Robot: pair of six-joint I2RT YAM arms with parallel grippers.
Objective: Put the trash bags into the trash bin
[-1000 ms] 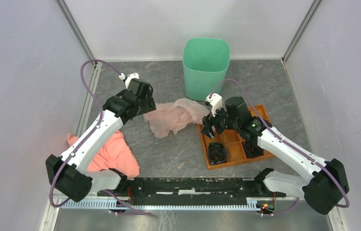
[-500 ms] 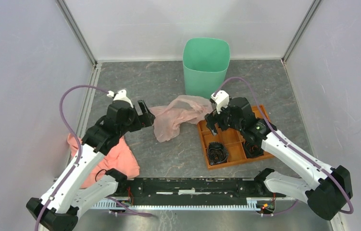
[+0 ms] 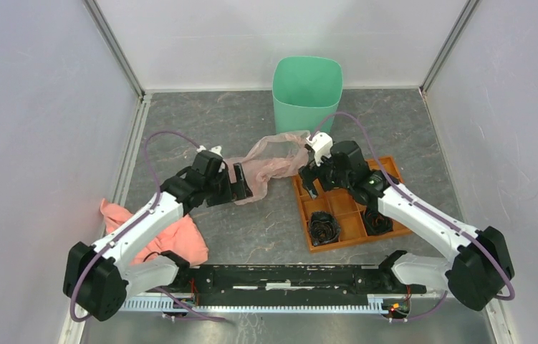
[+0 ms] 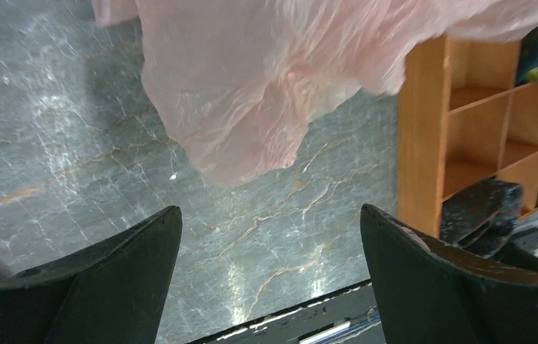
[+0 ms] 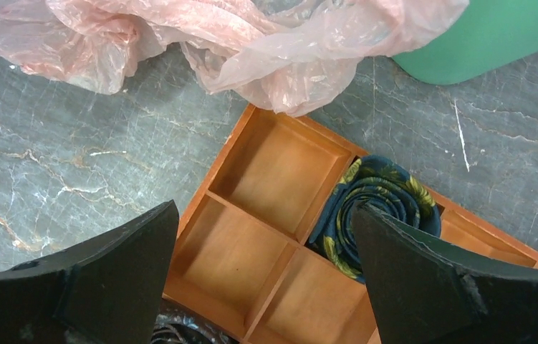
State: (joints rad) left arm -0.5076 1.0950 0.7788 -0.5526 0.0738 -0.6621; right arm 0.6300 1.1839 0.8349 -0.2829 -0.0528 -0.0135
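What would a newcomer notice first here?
A tall mint-green trash bin stands at the back of the grey table. Just before it lies a crumpled, see-through pink trash bag, flanked by the left tool and the right tool, both open and empty. An orange tray sits under the right tool.

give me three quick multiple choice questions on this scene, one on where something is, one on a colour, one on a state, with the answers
1. Where does the see-through pale pink plastic film bag lie?
A) on the grey marble table, in front of the mint-green plastic bin
B) inside that bin
C) hanging in mid-air

2. What colour is the flat compartment tray?
A) blue
B) orange
C) white

3. How are the left gripper and the right gripper?
A) both shut on the bag
B) left shut, right open
C) both open, holding nothing

Answers: 1 A, the bag sprawls on the table. 2 B, its walls and floor are orange. 3 C, both wrist views show fingers wide apart with nothing between.
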